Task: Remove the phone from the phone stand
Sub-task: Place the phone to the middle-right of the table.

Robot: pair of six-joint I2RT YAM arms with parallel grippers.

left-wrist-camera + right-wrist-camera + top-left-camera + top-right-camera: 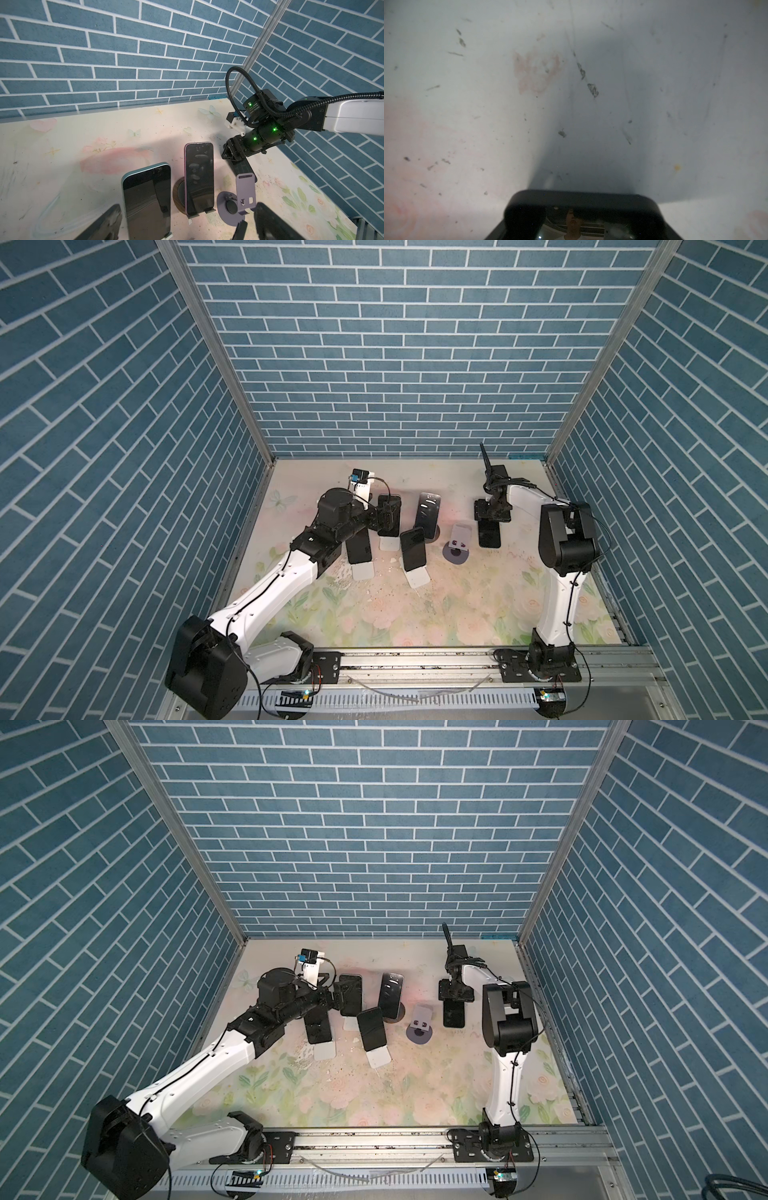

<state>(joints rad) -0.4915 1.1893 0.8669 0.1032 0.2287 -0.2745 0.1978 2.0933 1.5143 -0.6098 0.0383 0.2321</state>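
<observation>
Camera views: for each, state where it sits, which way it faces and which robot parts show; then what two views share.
Top view: high above the front rail, looking down at the table; both arms, left end effector.
Top view: same head, same direction; both arms, right end effector.
Left wrist: behind the left end effector, facing the back-right corner over the phones; shows the right arm.
Right wrist: close above the table, facing down; shows a finger on the black phone.
Shared: left wrist and top views show the purple stand.

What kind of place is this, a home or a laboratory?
Probably a robot test booth, not a home: blue brick-print wall panels, two white-and-black arms bolted to a metal rail, and dark phones on stands upon a flower-print tabletop.
</observation>
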